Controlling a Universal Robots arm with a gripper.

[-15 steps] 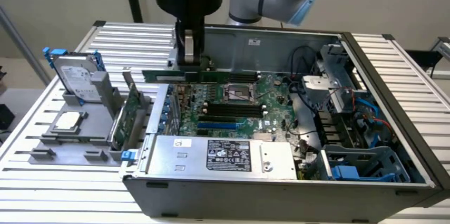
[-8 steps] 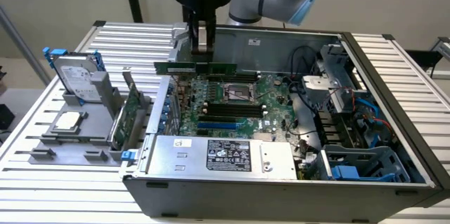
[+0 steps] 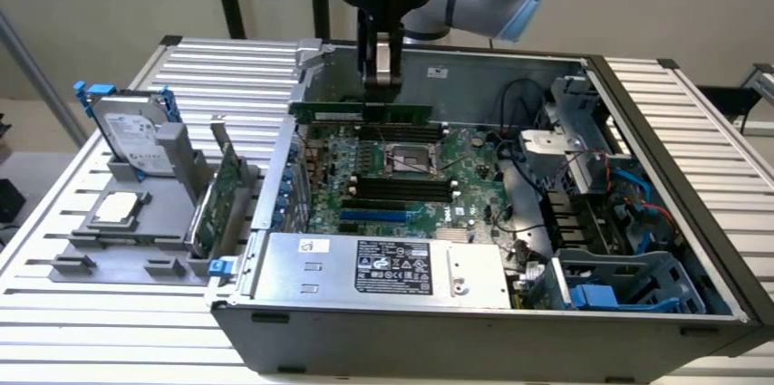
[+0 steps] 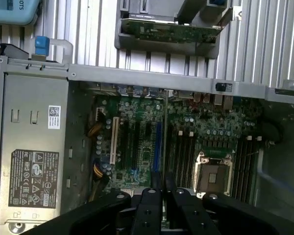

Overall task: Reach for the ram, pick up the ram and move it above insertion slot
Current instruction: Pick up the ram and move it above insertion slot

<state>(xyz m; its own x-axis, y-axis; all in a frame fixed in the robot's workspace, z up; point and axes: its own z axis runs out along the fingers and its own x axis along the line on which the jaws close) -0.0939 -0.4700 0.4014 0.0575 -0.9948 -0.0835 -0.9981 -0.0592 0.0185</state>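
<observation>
While gripper [image 3: 382,72] pinches it, ram [image 3: 361,113] looks thin, green, perhaps labelled.

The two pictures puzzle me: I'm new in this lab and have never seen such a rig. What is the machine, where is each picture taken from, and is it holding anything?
The machine is a robot arm with a gripper at its end. The exterior view comes from a camera off the arm, looking down into an open computer case on a ribbed metal table. The wrist view comes from a camera on the arm, looking past the black fingers at the motherboard.

The gripper is shut on the ram, a thin green strip, hanging above the motherboard near the case's back wall.

At the exterior view's left, a grey holder carries a hard drive and a wider green card.
</observation>
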